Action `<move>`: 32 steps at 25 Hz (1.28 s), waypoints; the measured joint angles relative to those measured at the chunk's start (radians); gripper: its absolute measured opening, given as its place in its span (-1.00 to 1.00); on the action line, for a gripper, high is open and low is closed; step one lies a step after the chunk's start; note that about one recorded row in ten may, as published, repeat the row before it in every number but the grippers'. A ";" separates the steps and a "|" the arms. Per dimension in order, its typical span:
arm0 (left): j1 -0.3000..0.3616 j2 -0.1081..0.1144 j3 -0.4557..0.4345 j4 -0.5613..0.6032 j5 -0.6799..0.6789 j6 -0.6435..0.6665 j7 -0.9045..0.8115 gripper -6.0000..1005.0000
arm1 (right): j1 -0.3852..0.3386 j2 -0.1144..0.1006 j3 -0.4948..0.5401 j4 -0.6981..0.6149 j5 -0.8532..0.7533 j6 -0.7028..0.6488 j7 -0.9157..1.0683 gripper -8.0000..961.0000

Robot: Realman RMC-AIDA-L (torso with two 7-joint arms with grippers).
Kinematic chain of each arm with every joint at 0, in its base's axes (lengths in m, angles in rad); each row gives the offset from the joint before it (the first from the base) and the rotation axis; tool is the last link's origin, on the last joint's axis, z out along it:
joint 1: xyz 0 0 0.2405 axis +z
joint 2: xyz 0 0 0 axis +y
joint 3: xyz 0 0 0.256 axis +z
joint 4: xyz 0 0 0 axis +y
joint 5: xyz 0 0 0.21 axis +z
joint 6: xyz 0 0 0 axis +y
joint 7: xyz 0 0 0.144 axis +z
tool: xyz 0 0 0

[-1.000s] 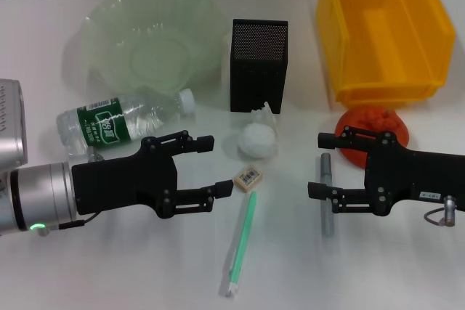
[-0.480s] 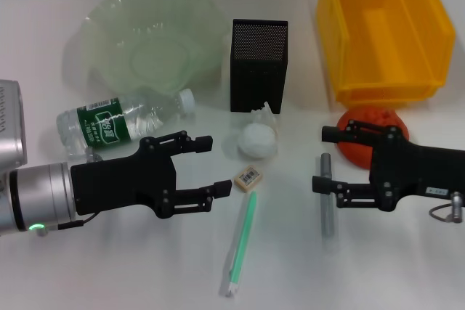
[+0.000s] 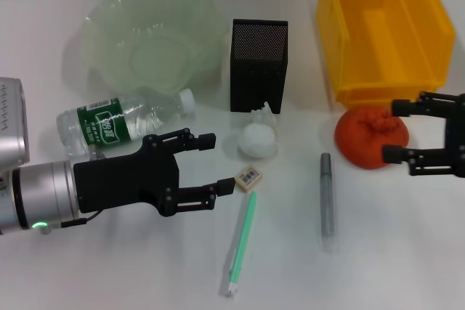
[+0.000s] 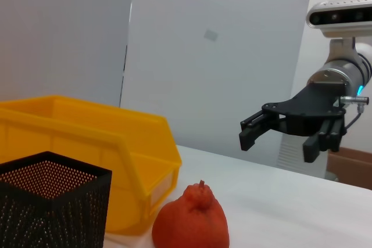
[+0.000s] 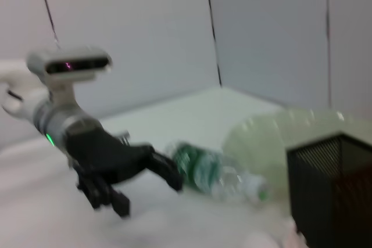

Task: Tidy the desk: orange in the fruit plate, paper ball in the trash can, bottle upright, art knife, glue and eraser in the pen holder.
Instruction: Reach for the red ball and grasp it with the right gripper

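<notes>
Right gripper (image 3: 396,131) sits at the right edge of my head view, fingers spread wide, empty, their tips just beside the orange (image 3: 370,136) on its right flank without closing on it. Both fingertips reach only the fruit's right edge in this view. The orange rests on the table just in front of the yellow trash can (image 3: 385,27). The left wrist view shows this claw open and raised above the tabletop, so I judge it hangs over the table to the right of the fruit and is not yet down around it.

My left gripper (image 3: 211,163) hangs low over the table with its fingers apart, holding nothing, the near fingertip just beside the eraser (image 3: 247,178). The bottle (image 3: 123,121) lies on its side beside that arm, near the fruit plate (image 3: 152,34). The paper ball (image 3: 257,138) sits in front of the pen holder (image 3: 258,63), and a grey pen-like stick (image 3: 327,194), which may be the art knife, and a green one (image 3: 241,241) lie nearer to me.

I read the step in hand as the orange. Nothing is put away yet. Next the right claw moves further right, away from the fruit; later I need to lower a claw so the fingers straddle the fruit's widest part, close gently, then carry it across, over the pen holder, to the plate on the far left.
</notes>
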 joint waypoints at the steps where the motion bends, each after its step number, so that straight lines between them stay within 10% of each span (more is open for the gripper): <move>1: 0.000 0.000 0.000 0.000 0.000 0.000 0.000 0.54 | 0.003 -0.001 0.008 -0.025 -0.025 -0.002 0.022 0.73; 32: 0.006 -0.004 0.003 -0.001 -0.002 -0.001 -0.004 0.48 | 0.156 -0.035 0.087 -0.113 -0.336 0.105 0.284 0.73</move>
